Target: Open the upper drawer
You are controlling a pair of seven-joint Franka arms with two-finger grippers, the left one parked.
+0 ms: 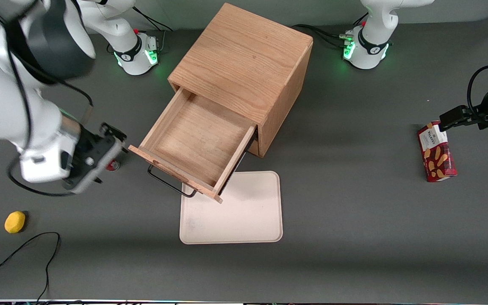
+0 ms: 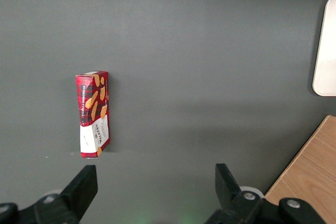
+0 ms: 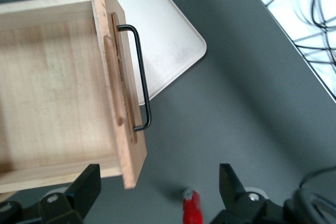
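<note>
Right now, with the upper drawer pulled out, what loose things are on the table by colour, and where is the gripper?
Red: 2, the cookie box and a small red object
Yellow: 1, the yellow object
Cream: 1, the tray
Total: 4
The upper drawer stands open; the gripper, jaws open, is beside it.

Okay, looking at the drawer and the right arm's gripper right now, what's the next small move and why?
Probably just lift the gripper up and away a little. The upper drawer already stands pulled far out of the cabinet, its empty inside showing, and the open gripper sits apart from the black handle, holding nothing. Nothing seems left to pull.
</note>
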